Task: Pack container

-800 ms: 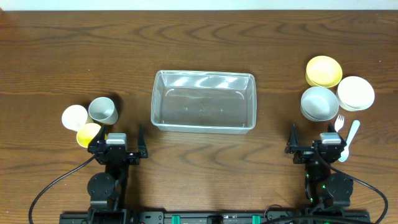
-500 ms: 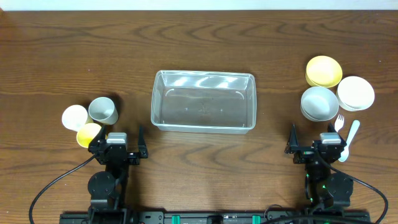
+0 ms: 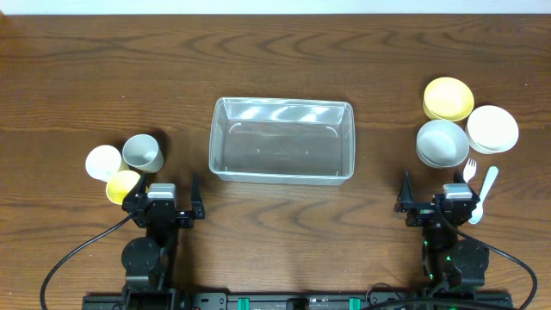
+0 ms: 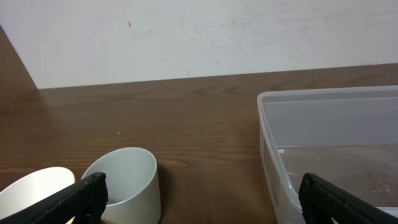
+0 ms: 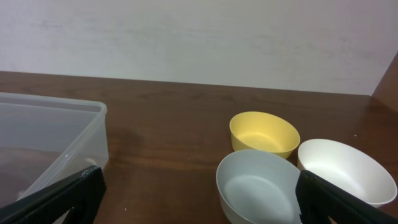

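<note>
The clear plastic container (image 3: 282,139) stands empty at the table's middle; its corner shows in the left wrist view (image 4: 329,149) and the right wrist view (image 5: 50,143). Grey (image 3: 143,152), white (image 3: 103,162) and yellow (image 3: 122,185) cups stand at the left. Yellow (image 3: 448,98), grey (image 3: 442,142) and white (image 3: 492,128) bowls stand at the right, with a white fork (image 3: 470,170) and spoon (image 3: 485,195). My left gripper (image 3: 164,201) is open and empty near the cups. My right gripper (image 3: 437,202) is open and empty just below the grey bowl.
The table's front edge lies just behind both arm bases. A pale wall rises past the far edge of the table (image 4: 199,37).
</note>
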